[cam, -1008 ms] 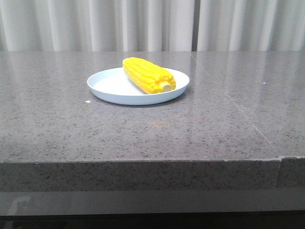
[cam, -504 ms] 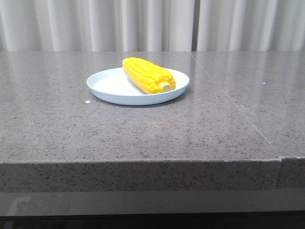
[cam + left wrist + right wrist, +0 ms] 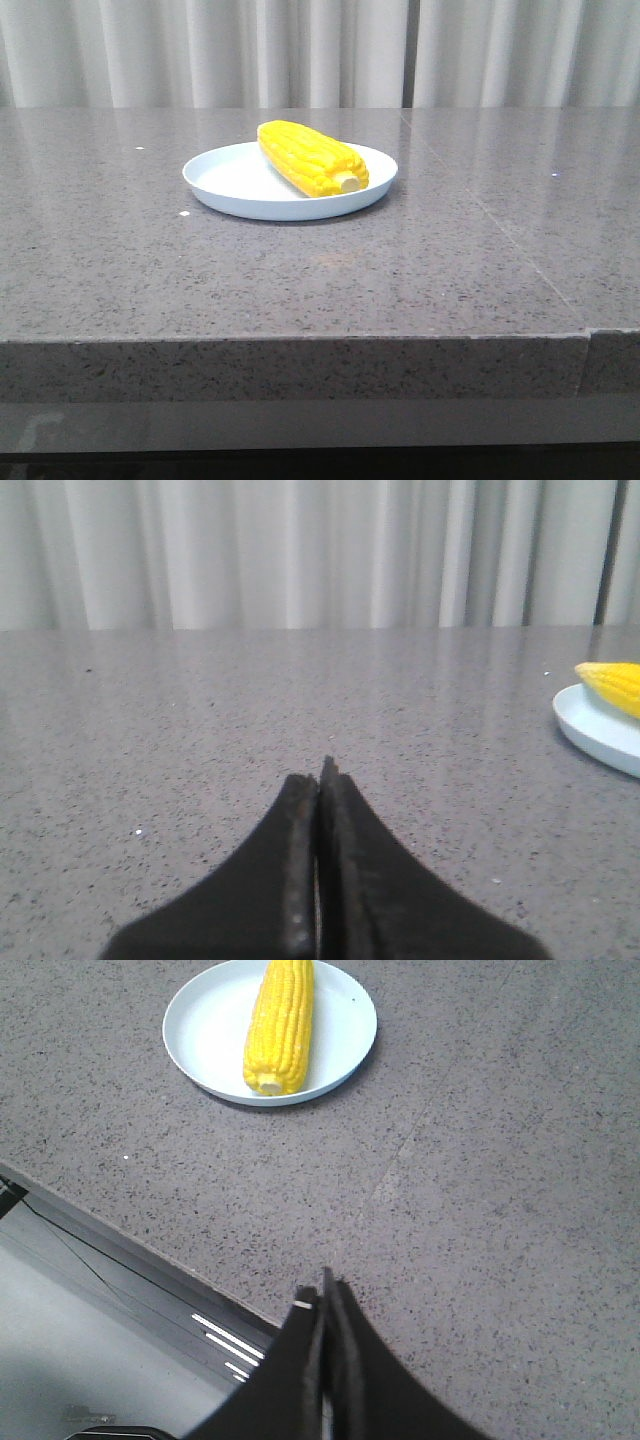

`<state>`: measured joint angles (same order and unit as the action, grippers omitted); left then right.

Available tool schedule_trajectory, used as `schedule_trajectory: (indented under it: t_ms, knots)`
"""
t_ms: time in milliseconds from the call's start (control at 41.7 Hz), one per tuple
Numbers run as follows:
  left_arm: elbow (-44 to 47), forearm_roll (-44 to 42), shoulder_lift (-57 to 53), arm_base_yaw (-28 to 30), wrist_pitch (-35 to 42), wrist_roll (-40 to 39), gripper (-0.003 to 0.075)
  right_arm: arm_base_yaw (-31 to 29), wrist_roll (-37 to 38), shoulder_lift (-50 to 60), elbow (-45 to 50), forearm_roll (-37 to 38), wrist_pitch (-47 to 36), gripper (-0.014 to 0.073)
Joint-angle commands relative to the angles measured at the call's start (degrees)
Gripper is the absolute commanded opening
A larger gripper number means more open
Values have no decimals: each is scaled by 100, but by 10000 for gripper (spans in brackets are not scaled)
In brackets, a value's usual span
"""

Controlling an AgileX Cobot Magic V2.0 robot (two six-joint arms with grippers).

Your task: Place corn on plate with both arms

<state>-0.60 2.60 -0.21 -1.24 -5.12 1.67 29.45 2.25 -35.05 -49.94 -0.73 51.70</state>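
Note:
The yellow corn [image 3: 312, 157] lies on the pale blue-white plate [image 3: 225, 183] on the grey table, its pale stub end toward the front. It also shows in the right wrist view, corn [image 3: 281, 1025] on plate [image 3: 205, 1030]. In the left wrist view only the corn's tip [image 3: 612, 684] and the plate's edge [image 3: 600, 738] show. My left gripper [image 3: 320, 775] is shut and empty, high over the table, away from the plate. My right gripper [image 3: 322, 1290] is shut and empty above the table's front edge. Neither gripper shows in the front view.
The grey speckled stone table [image 3: 320, 270] has a seam [image 3: 480, 210] running down its right part. Pale curtains [image 3: 300, 50] hang behind it. The table's front edge [image 3: 120, 1230] and the floor below show in the right wrist view.

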Motion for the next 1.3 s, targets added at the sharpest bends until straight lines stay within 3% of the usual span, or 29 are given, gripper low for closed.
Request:
schedule_trajectory:
  t_ms: [0,1128,1271]
  knots:
    - [119,73,-109,97,866,-51,-20,-13,-50,-4,-133,40,-386,-68]
    - [103,58,-110,97,682,-51,-20,-13,-50,45,-61,34,-415,-68]
    - [103,58,-110,97,682,-51,-20,-378,-50,366,398,34,-673,-68]
